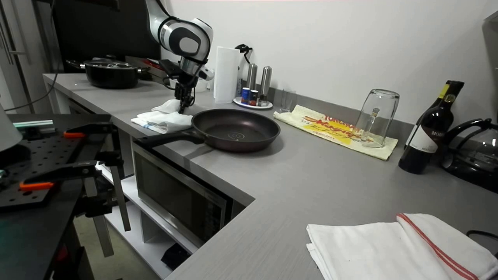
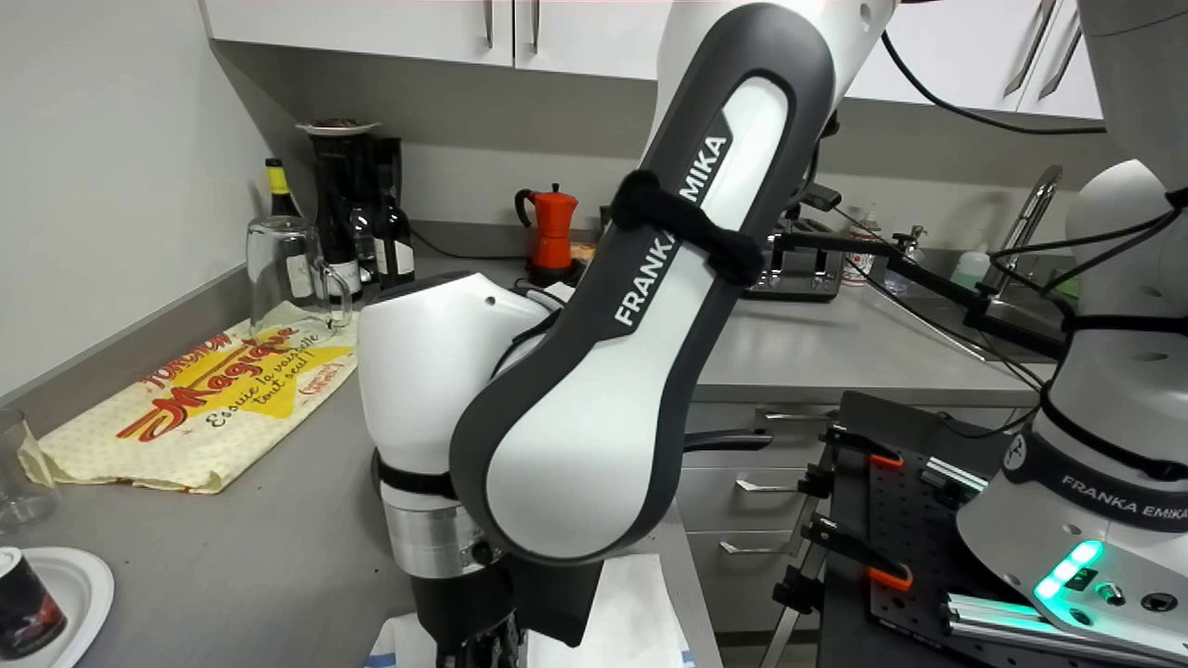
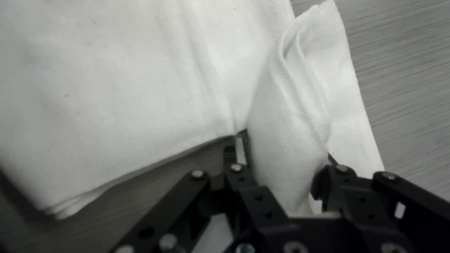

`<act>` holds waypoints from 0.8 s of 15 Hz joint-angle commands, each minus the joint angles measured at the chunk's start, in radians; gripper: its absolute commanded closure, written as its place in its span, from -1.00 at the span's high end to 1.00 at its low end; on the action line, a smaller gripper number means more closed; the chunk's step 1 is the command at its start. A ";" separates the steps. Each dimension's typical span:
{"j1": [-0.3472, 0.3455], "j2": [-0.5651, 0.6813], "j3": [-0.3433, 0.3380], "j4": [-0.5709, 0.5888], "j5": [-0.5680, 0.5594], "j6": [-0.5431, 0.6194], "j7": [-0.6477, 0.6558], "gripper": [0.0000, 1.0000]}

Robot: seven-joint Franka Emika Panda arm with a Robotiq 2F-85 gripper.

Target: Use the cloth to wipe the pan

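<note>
On counter (image 1: 311, 182), near pan (image 1: 236, 134): fingers (image 3: 242, 178) closing on bunched fold of blue-striped cloth (image 1: 165, 119); ungripped layers may trail and, snagging handle (image 1: 173, 137), drag unheld pan askew.

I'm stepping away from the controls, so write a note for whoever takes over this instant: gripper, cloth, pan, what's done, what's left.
Gripper: down at the white cloth, straddling a bunched fold; whether it is clamped tight, I cannot tell.
Cloth: folded on the counter, close beside the pan.
Pan: on the counter, open side up; its handle appears to jut past the counter edge.
Done: gripper positioned at the cloth. No wiping is shown.
Left: confirm the grip, then probably lift the cloth into the pan and wipe, minding that handle.
</note>
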 commanded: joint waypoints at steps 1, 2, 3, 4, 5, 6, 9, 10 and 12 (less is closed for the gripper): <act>-0.003 0.010 -0.002 0.031 0.019 -0.036 0.003 -0.75; -0.005 0.007 -0.003 0.031 0.020 -0.040 0.002 -0.88; -0.011 -0.001 -0.002 0.030 0.023 -0.051 0.000 -0.99; -0.021 -0.012 0.004 0.026 0.029 -0.064 -0.006 -0.99; -0.029 -0.029 0.008 0.019 0.034 -0.080 -0.009 -0.92; -0.038 -0.049 0.011 0.011 0.039 -0.102 -0.014 -0.93; -0.066 -0.141 0.020 -0.019 0.058 -0.176 -0.026 -0.92; -0.072 -0.172 0.020 -0.026 0.062 -0.200 -0.028 -0.92; -0.084 -0.247 0.017 -0.037 0.071 -0.247 -0.029 -0.92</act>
